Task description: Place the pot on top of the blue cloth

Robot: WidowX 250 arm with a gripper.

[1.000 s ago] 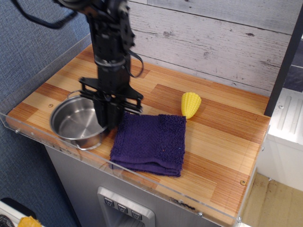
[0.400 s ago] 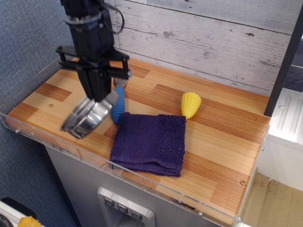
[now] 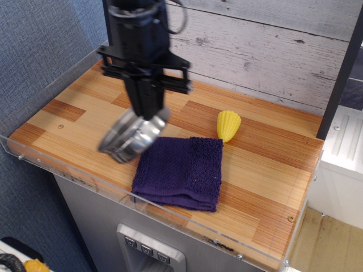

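Observation:
The shiny steel pot (image 3: pixel 129 137) hangs tilted in the air, blurred by motion, over the left edge of the blue cloth (image 3: pixel 180 170). My black gripper (image 3: pixel 146 113) is shut on the pot's rim and holds it from above. The cloth is dark purple-blue, thick and roughly square, and lies flat near the front edge of the wooden counter (image 3: pixel 266 164). The pot's left side overhangs the bare wood beside the cloth.
A yellow corn-shaped toy (image 3: pixel 228 125) stands just behind the cloth's far right corner. A clear plastic lip (image 3: pixel 68 175) runs along the counter's front and right edges. A grey plank wall (image 3: pixel 255 51) rises behind the counter.
The gripper lifted the pot off the counter at the left and carried it right, toward the cloth. The pot now tilts in the air. A blue object seen earlier is now hidden.

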